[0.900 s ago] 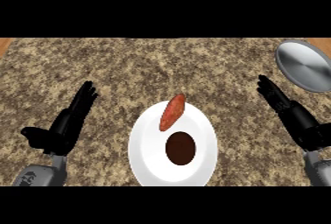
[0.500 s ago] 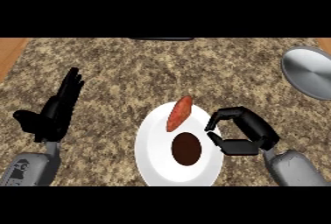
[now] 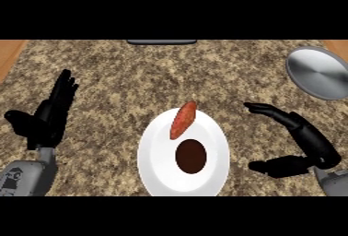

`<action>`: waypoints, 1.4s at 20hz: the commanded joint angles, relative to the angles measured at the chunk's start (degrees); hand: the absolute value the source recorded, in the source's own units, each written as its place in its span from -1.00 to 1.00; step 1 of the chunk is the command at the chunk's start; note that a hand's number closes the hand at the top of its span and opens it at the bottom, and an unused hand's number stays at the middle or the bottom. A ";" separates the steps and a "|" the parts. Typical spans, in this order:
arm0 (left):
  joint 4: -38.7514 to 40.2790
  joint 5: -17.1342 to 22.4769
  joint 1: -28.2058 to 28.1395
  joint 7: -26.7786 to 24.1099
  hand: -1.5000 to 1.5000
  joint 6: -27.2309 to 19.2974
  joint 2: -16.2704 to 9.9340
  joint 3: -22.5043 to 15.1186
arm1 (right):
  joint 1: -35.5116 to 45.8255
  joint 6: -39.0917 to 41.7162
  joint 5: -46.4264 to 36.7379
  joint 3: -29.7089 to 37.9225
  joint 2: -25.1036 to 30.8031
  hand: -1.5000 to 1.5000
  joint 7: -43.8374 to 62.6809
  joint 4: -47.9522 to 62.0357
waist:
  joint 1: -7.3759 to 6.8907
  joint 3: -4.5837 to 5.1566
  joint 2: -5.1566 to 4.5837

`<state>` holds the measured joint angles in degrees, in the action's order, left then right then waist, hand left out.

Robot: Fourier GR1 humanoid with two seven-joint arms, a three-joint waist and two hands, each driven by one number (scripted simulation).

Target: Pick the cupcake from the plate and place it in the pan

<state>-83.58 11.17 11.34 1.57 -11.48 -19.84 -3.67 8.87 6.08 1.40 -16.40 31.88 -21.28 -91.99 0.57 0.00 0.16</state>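
Note:
A dark brown cupcake [image 3: 191, 156] sits in the middle of a white plate [image 3: 155, 166] near the counter's front edge. An orange-red sausage-shaped item [image 3: 183, 120] lies across the plate's far rim. My right hand [image 3: 305, 144] is just right of the plate, open, fingers and thumb spread toward the cupcake with a clear gap to it. My left hand [image 3: 49, 115] rests open at the left, fingers up. The round grey pan [image 3: 319, 72] lies at the far right.
The speckled brown counter [image 3: 136, 78] stretches between plate and pan. A dark flat object [image 3: 162, 42] shows at the counter's far edge. Wooden surface [image 3: 10, 53] borders the far left.
My right hand has uncurled from a curled pose beside the plate and drawn slightly right. The left hand has barely shifted. Cupcake and sausage stay on the plate.

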 commanded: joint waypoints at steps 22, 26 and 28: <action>-1.84 -2.54 -0.73 1.73 0.00 3.11 1.55 2.55 | 25.97 21.09 0.08 -3.66 -2.01 -1.00 47.80 -19.20 | -0.87 0.03 -0.08; -0.91 -4.49 2.31 4.38 0.00 1.34 2.79 2.68 | 21.12 22.49 -0.94 -4.98 -5.08 -1.00 47.19 -22.66 | -0.54 0.01 -0.10; 0.52 -3.66 1.92 2.13 0.00 3.40 2.73 4.30 | 24.35 25.16 -2.40 -4.89 -6.70 -1.00 50.50 -21.23 | -0.73 0.02 -0.12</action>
<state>-82.91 7.64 13.27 3.52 -9.16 -17.20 -0.61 33.04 28.69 1.31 -20.25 28.31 27.21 -113.01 -0.09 0.03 0.05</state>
